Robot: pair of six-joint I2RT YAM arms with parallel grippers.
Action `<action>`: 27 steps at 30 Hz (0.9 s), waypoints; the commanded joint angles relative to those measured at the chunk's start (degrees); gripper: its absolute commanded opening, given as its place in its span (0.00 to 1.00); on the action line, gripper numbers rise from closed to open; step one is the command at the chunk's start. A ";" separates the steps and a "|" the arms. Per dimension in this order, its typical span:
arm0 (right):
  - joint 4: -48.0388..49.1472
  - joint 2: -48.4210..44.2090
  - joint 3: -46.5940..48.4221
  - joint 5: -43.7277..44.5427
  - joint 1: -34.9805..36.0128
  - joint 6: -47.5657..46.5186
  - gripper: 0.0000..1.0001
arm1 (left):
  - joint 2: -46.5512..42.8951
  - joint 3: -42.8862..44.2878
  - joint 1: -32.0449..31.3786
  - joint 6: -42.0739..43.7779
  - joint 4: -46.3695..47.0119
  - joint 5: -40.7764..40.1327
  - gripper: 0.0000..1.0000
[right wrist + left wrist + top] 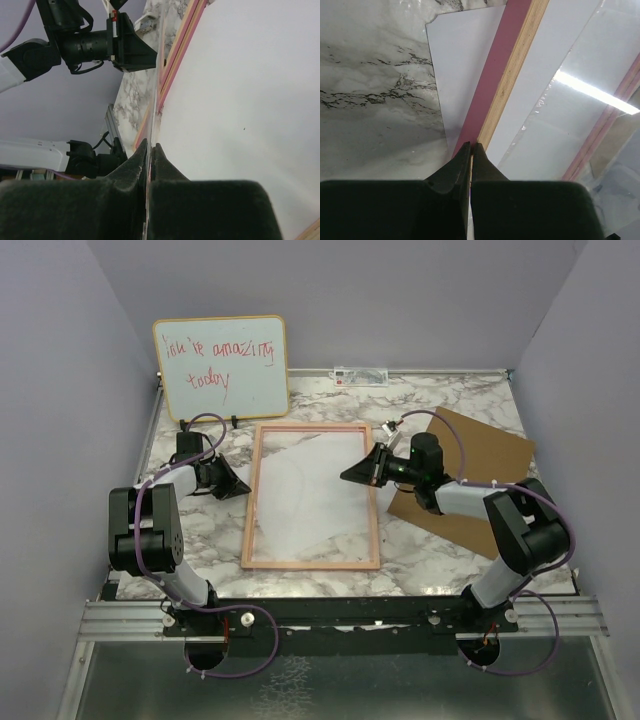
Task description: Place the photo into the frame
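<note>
Bright even light, soft shadows, glare streak across the frame's pane

The left arm and right arm have blocky black joints and pale grey links. Purple cables loop along both. The left tool and right tool are black wedges tapering to points.

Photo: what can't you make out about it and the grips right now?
- Photo picture side: left wrist view shows only a white face, partly under the frame rail.
- Right gripper, shut: its own fingers hide what they pinch, if anything.
- Label text, top view: too small.
</note>
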 commanded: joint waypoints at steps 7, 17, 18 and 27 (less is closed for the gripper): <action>2.23 2.42 -0.17 5.97 -0.12 0.72 0.01 | 3.19 -2.60 -0.50 0.56 -1.94 -3.92 0.01; 3.85 4.11 -1.47 9.33 -0.19 5.05 0.01 | 3.34 -2.45 -0.53 0.38 -2.00 -3.81 0.01; 3.96 4.11 -1.71 9.67 -0.13 5.71 0.01 | 3.35 -2.48 -0.52 0.38 -1.98 -3.81 0.01; 6.49 3.15 -4.60 11.67 -0.04 8.05 0.01 | 3.45 -2.48 -0.53 -0.08 -1.91 -3.86 0.00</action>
